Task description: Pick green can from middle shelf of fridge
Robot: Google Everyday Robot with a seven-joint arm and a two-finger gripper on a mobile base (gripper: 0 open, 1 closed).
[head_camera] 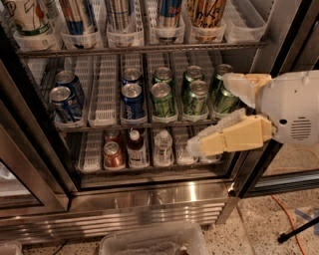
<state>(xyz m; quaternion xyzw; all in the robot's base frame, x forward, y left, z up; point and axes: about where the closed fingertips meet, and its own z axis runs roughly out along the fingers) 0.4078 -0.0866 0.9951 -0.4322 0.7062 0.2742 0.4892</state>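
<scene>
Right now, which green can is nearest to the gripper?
The green can furthest right in the front row: it stands right beside the open gripper, partly behind its upper finger. Others stand further left or behind.

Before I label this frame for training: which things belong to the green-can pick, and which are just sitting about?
Job: green cans, middle shelf, fridge, open hand at the shelf's right end.
Bystanders: blue cans, lower-shelf bottles, top-shelf tall cans, floor bin.

At the right of the middle shelf (107, 94), the gripper (208, 113) partly hides a green can (224, 102).
</scene>
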